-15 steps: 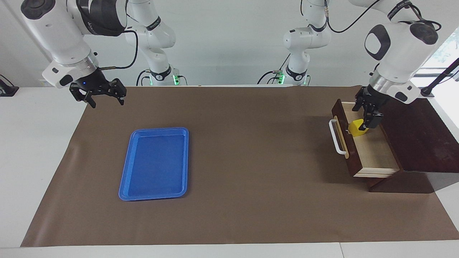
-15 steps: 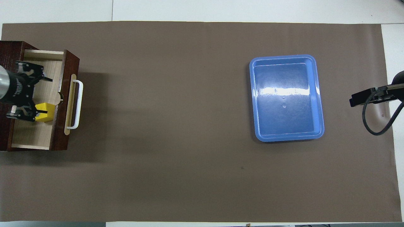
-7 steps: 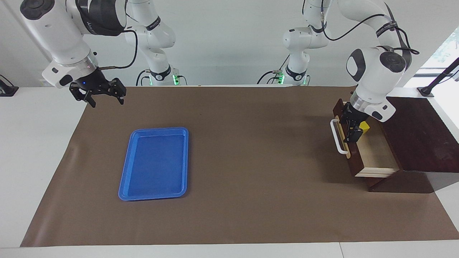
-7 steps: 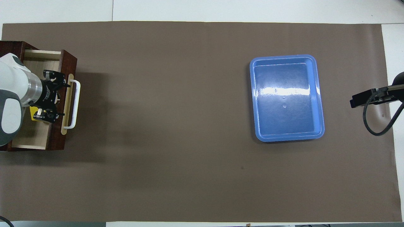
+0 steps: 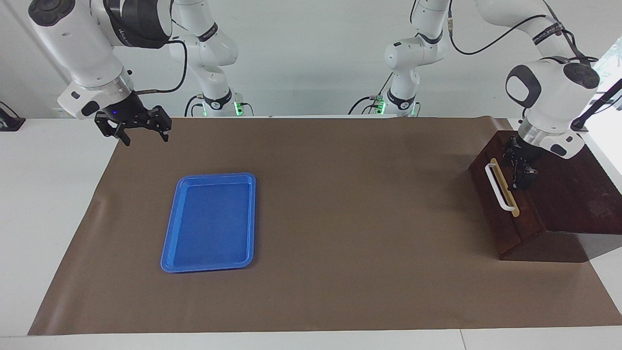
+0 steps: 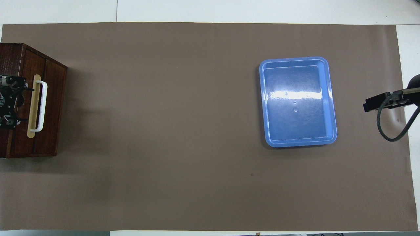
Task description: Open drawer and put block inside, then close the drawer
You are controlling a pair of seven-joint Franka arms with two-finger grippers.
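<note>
Left claw (image 5: 521, 171), spread wide, over closed drawer (image 5: 503, 204) on brown-papered table (image 5: 340, 194); right claw (image 5: 141, 132) wide.

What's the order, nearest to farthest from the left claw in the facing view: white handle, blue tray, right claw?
1. white handle, on the shut drawer front beside the left claw.
2. blue tray, toward the right arm's end.
3. right claw, over the mat's side edge.

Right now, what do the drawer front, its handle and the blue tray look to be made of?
The drawer front looks like dark stained wood, with faint grain and a dull sheen. Its handle is a smooth white bar, plastic or painted metal, on a pale tan strip. The blue tray is probably moulded plastic: glossy, with glare and rounded corners.
</note>
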